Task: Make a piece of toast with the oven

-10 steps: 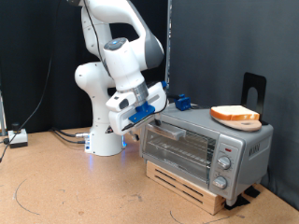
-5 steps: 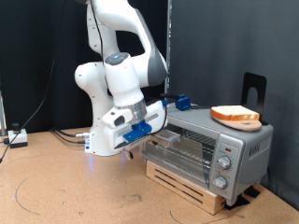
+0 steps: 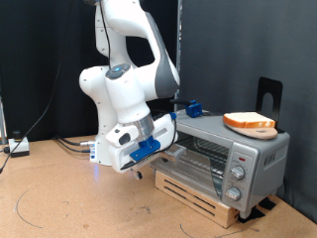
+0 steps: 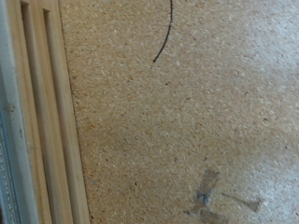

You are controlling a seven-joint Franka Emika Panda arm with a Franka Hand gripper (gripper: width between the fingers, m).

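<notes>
Two-finger gripper (image 3: 151, 146) low before boxy silver-grey glass-doored toaster oven (image 3: 220, 156); fingers open. Flat golden-crusted slice of bread (image 3: 249, 121) on round tan wooden plate (image 3: 260, 130) atop oven. Best practice, presumably: steady, even door pull.

Backdrop is a black curtain (image 3: 213, 45) on the left and a grey one on the right of the exterior view – folds faintly visible, no windows. Work surface is a brown particle-board table (image 3: 69, 198), speckled, w/ thin curved dark lines marked on it near the exterior view's bottom left. Same speckled board fills the wrist view, w/ a dark curved line (image 4: 164, 42) and soft shadows. Cables (image 3: 69, 145) trail along the back edge toward a small white box (image 3: 17, 146) at the exterior view's left. Light is even, fairly bright – soft shadows only.
</notes>
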